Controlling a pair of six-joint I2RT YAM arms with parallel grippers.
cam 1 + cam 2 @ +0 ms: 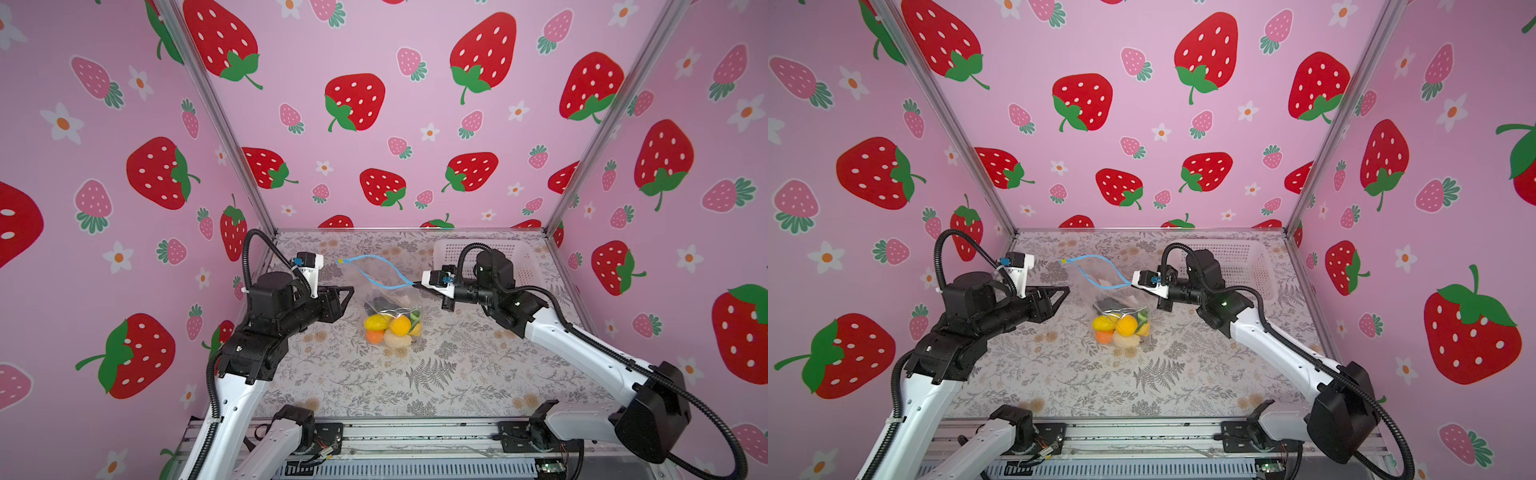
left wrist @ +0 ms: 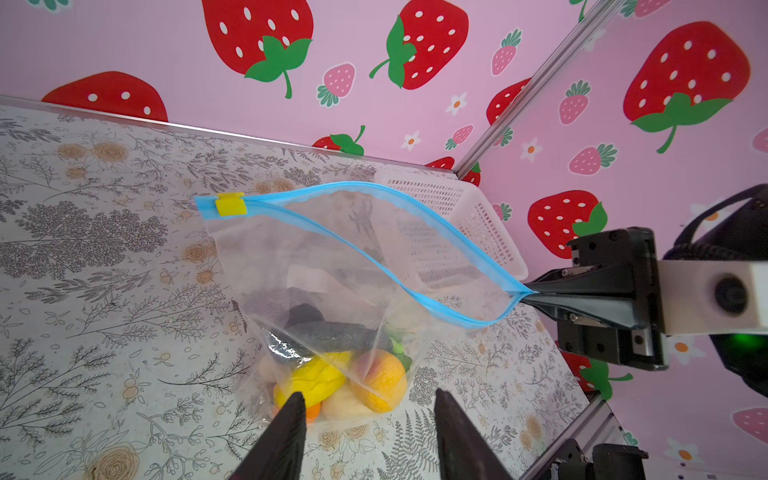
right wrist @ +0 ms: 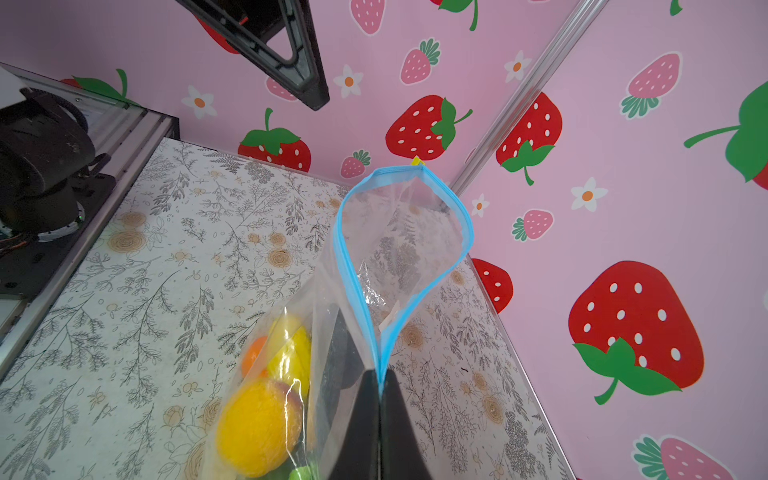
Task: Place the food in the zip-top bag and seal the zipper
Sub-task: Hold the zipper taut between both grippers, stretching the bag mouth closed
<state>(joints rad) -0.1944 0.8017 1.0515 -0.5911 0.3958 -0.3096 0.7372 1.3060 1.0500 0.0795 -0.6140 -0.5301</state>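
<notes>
The bag (image 1: 390,301) sits mid-frame in both top views, its bottom on the surface (image 1: 457,374) with the food (image 1: 392,326) heaped inside. The zipper (image 2: 332,240) gapes, and I see its yellow slider (image 2: 231,204) at the left end. My right end effector (image 3: 380,382) pinches the zipper's other end. My left end effector (image 2: 370,399) hangs spread and holds nothing, left of the bag.

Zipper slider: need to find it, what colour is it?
Yellow slider, best in the left wrist view.
</notes>
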